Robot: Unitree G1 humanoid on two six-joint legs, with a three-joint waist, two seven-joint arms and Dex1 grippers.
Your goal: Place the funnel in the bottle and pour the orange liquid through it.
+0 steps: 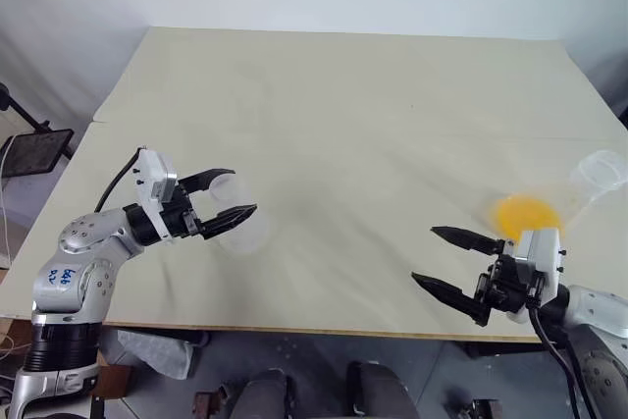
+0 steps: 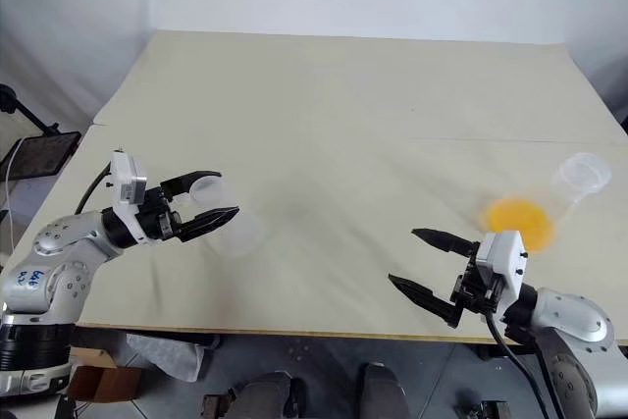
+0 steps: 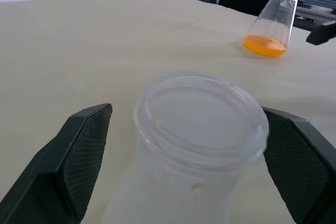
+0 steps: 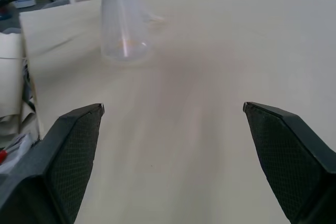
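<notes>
Straddling the bottle's neck with a spread left claw, while the right claw waits spread beside the orange liquid.

The beige table point(image 1: 343, 115) carries everything. Standing upright between the fingers of the left claw point(image 1: 228, 201) is the bottle point(image 1: 238, 226), a frosted clear cone-shaped flask; the left wrist view shows its round mouth centred in the gap with both black fingers point(image 3: 79, 156) standing off it, so the claw is apart and not clamped. Well across the table, the right claw point(image 1: 453, 262) hovers over bare tabletop with its two fingers wide apart, gripping nothing. Just beyond and to the outer side of the right claw sits a second clear flask point(image 1: 589, 183), and the orange liquid point(image 1: 525, 213) pools in its base. I cannot make out the funnel.
</notes>
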